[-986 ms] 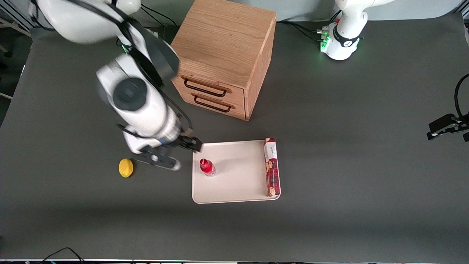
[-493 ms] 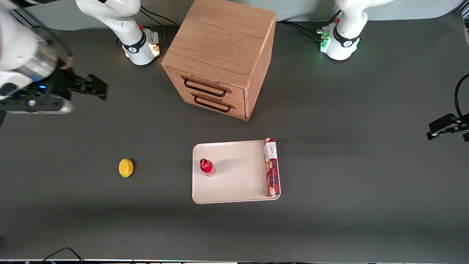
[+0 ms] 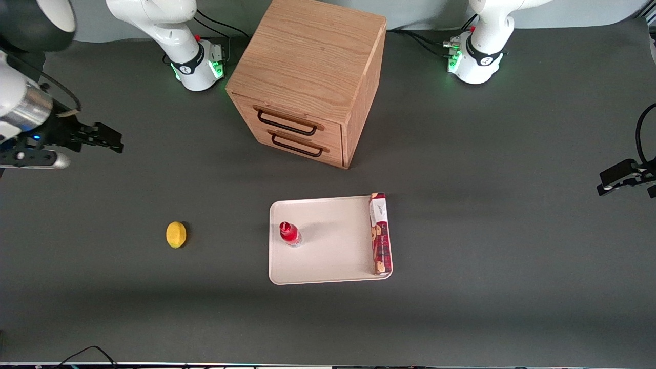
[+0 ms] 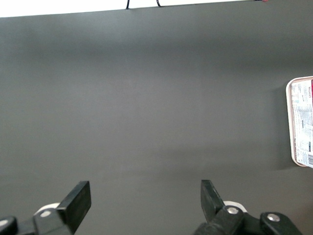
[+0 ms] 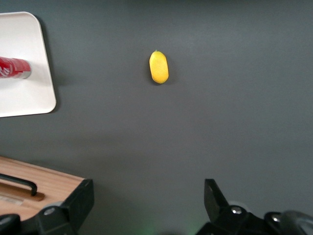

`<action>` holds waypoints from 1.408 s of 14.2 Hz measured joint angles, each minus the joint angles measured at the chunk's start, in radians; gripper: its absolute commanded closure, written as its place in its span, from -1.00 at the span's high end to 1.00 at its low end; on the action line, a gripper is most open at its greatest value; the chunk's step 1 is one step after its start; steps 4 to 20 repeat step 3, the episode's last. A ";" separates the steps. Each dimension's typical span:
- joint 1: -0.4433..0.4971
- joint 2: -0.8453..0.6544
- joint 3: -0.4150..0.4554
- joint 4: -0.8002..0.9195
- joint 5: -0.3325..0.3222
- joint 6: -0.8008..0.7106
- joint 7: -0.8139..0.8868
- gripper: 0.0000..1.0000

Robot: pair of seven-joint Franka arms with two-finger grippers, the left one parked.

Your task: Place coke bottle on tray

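The coke bottle (image 3: 289, 233) is small and red with a red cap. It stands upright on the cream-white tray (image 3: 328, 259), near the tray's edge toward the working arm's end. My right gripper (image 3: 109, 139) is open and empty, raised well away from the tray toward the working arm's end of the table. In the right wrist view the bottle (image 5: 13, 67) and the tray's corner (image 5: 29, 100) show apart from the open gripper (image 5: 146, 201), with nothing between the fingers.
A yellow lemon (image 3: 176, 234) lies on the dark table between tray and gripper; it also shows in the right wrist view (image 5: 159, 67). A red cookie box (image 3: 380, 233) lies along the tray's edge toward the parked arm. A wooden two-drawer cabinet (image 3: 307, 77) stands farther back.
My gripper has left the spot beside the tray and swung up and away toward the working arm's end of the table. The bottle stays standing on the tray.
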 measured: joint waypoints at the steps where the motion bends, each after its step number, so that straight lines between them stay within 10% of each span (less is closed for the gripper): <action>1: 0.001 -0.018 -0.004 -0.041 0.006 0.026 0.000 1.00; 20: 0.002 -0.030 -0.022 -0.053 0.034 0.038 -0.001 1.00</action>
